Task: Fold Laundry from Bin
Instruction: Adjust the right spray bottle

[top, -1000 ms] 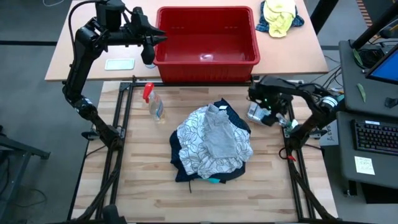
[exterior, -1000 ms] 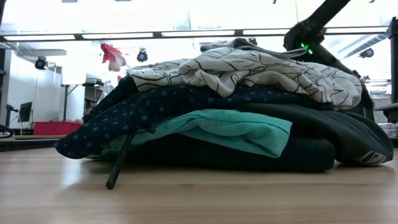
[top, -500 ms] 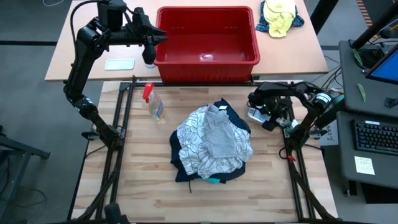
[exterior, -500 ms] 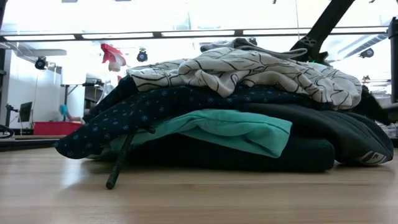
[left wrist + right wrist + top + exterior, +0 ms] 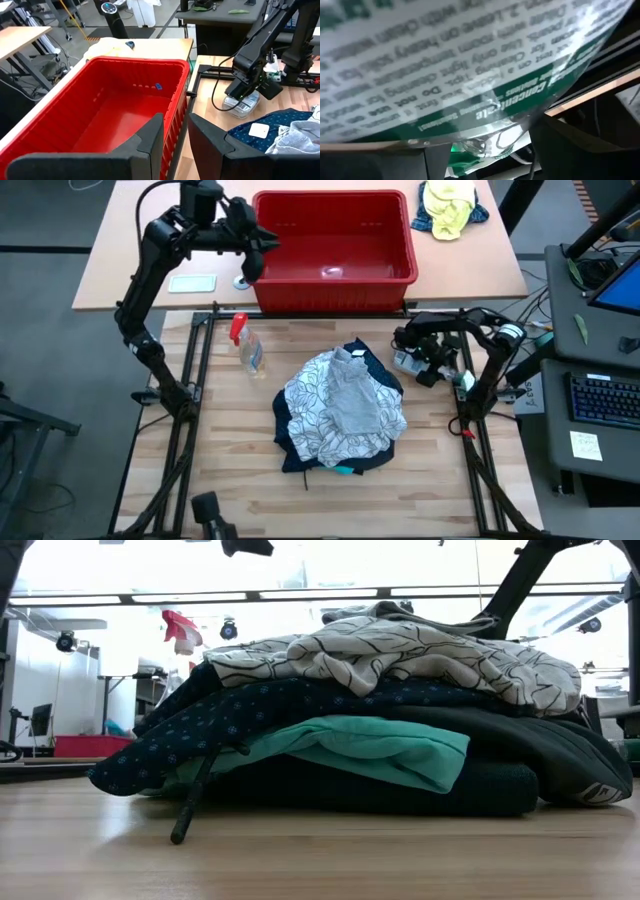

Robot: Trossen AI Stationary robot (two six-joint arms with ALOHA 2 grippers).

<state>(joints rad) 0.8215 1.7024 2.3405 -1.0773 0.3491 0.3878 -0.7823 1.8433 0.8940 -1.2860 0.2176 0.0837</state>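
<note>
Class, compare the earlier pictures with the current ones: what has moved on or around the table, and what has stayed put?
The left claw has barely moved, staying at the red bin's left rim. The right arm has drawn in a little, its claw still at the clear bottle near the table's right edge. The laundry pile, spray bottle and bin have not moved.

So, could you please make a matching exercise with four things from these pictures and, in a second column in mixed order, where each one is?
Things:
1. red bin
2. laundry
3. spray bottle
4. yellow-and-blue cloth bundle

Places:
A. heaped in the middle of the wooden table
B. on the far table, at its right corner beside the bin
C. on the wooden table, left of the heap
D. on the far table, empty, with the left gripper at its rim

Pairs: 1-D, 2-A, 3-C, 4-B
</note>
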